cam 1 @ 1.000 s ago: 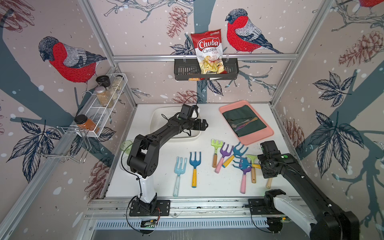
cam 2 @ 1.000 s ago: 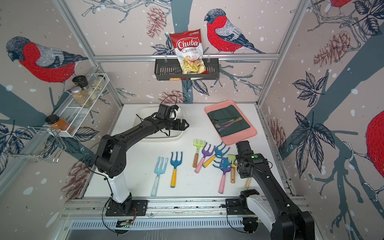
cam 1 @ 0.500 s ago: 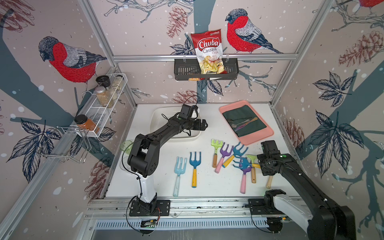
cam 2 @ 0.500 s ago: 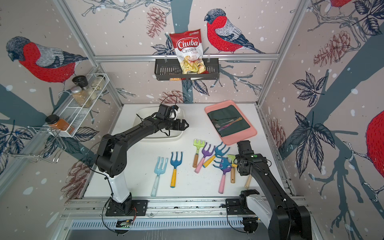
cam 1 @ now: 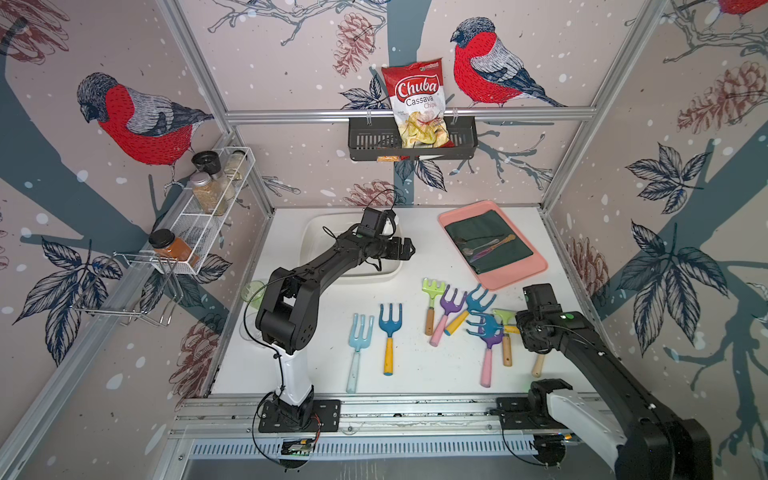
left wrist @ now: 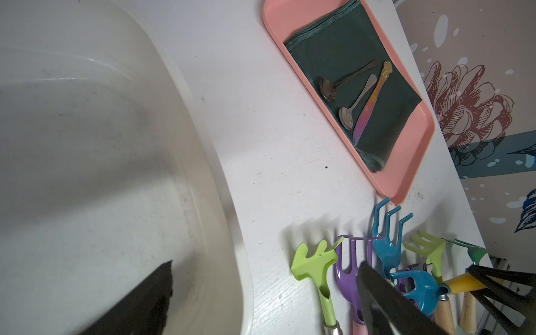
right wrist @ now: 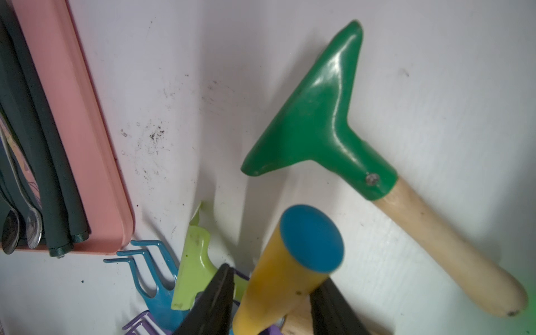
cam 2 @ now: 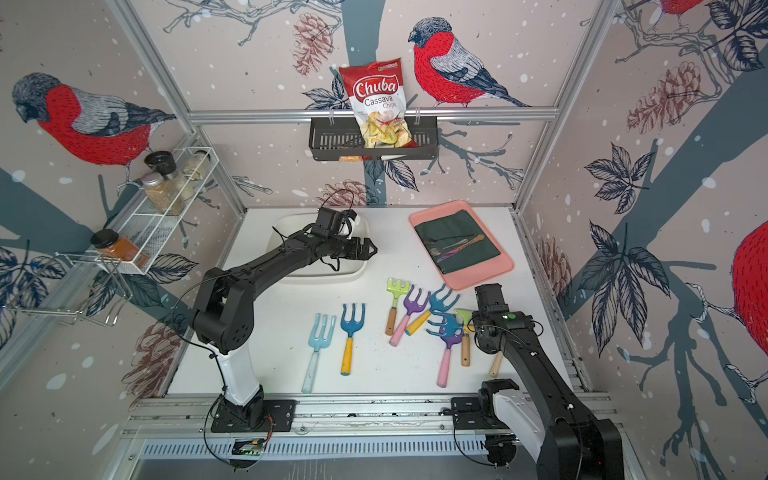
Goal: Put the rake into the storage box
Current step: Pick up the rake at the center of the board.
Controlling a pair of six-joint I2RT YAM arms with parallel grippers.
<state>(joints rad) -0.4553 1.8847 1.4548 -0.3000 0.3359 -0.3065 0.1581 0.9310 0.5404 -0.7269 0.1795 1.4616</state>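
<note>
**Right gripper at the yellow handle, storage box well off at the back**

Near right of the white tabletop [cam 1: 436,374], the right gripper [right wrist: 275,274] has its black fingers [right wrist: 211,304] either side of the blue-capped yellow handle of a teal rake [cam 1: 482,326] with curled tines. It's the one lying on top of the tool pile. One finger looks pressed against the handle and the other shows a sliver of gap, so I cannot tell whether it is truly clamped. The teal rake's head rests on a purple rake [cam 1: 492,343] with a pink handle. A dark green rake [right wrist: 313,116] with a pale wooden handle lies just beside it.

At the back left sits the glossy white storage box [cam 1: 306,249]. The left gripper [cam 1: 405,252] hovers over its right end, jaws spread wide. The teal rake lies well apart from that box, near the corner of the flat pink tray [cam 1: 519,274] with its dark green cloth.
</note>
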